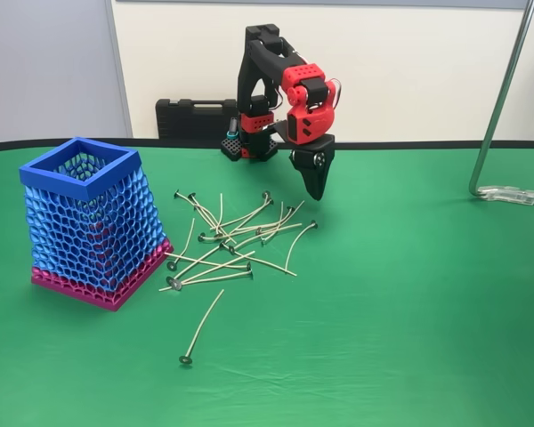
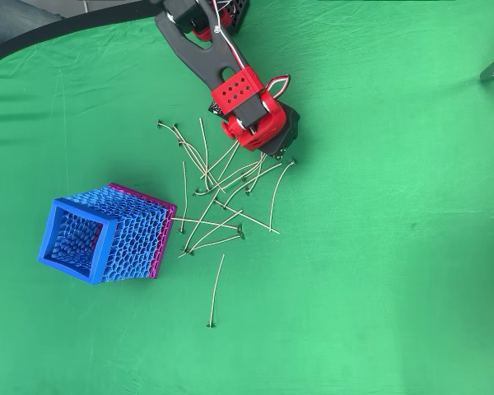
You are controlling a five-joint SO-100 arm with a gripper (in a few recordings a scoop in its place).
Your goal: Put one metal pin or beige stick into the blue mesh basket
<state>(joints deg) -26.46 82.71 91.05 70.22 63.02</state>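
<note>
The blue mesh basket (image 1: 96, 218) stands upright at the left of the green cloth, with a square blue rim and a pink bottom band; the overhead view looks down into the basket (image 2: 136, 234). Several beige sticks (image 1: 231, 238) with small dark heads lie crossed in a loose pile (image 2: 222, 189) to its right. One stick (image 1: 203, 325) lies apart, nearer the front (image 2: 216, 290). My gripper (image 1: 316, 189) hangs point-down just above the cloth at the pile's far right edge (image 2: 280, 151). Its black fingers are shut with nothing between them.
A black case (image 1: 196, 116) lies behind the table by the arm's base. A metal stand (image 1: 503, 107) rises at the right, its foot (image 1: 516, 194) on the cloth. Open green cloth spreads to the right and front of the pile.
</note>
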